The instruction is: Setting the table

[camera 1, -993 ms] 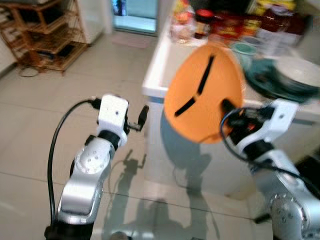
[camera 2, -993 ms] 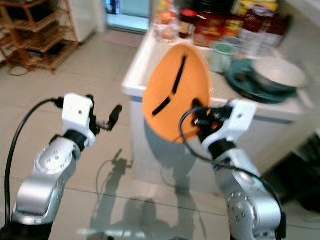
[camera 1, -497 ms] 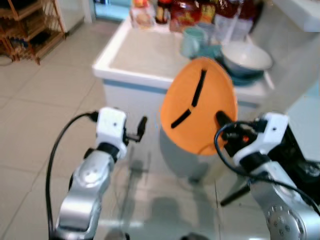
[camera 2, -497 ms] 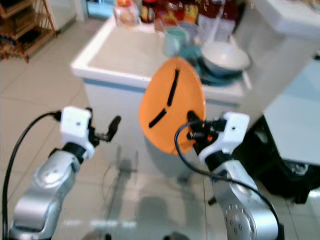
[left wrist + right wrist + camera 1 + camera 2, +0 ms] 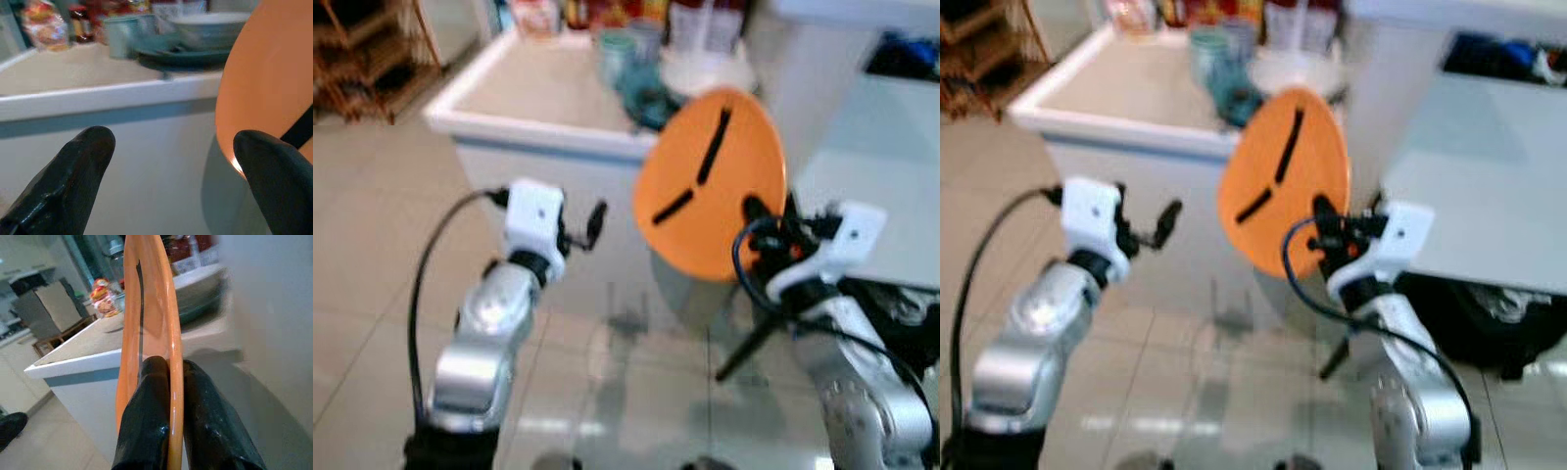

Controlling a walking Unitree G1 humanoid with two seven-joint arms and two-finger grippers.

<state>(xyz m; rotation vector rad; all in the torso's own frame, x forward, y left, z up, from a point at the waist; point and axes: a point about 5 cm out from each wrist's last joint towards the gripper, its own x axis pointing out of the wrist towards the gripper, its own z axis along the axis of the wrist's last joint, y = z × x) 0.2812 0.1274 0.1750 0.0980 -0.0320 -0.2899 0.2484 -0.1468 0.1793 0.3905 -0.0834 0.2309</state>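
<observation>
An orange plate [image 5: 710, 186] with two black marks stands on edge in mid-air, held by its lower rim. My right gripper [image 5: 169, 377] is shut on that rim, one black finger on each face of the plate [image 5: 149, 308]. My left gripper [image 5: 171, 161] is open and holds nothing; it is raised at chest height left of the plate, and the plate's edge [image 5: 264, 98] shows beside one fingertip. A white counter [image 5: 538, 98] stands ahead on the left. A pale table [image 5: 1489, 186] lies ahead on the right.
On the counter's far right end stand a teal mug [image 5: 619, 54], stacked teal plates with a white bowl [image 5: 700, 69], and jars and packets at the back. A wicker shelf [image 5: 367, 49] stands far left. Dark objects [image 5: 1489, 313] lie under the table. Tiled floor lies below.
The camera has turned to the right: the counter has slid left and the pale table has come into view on the right. Both arms keep their pose, the plate still gripped.
</observation>
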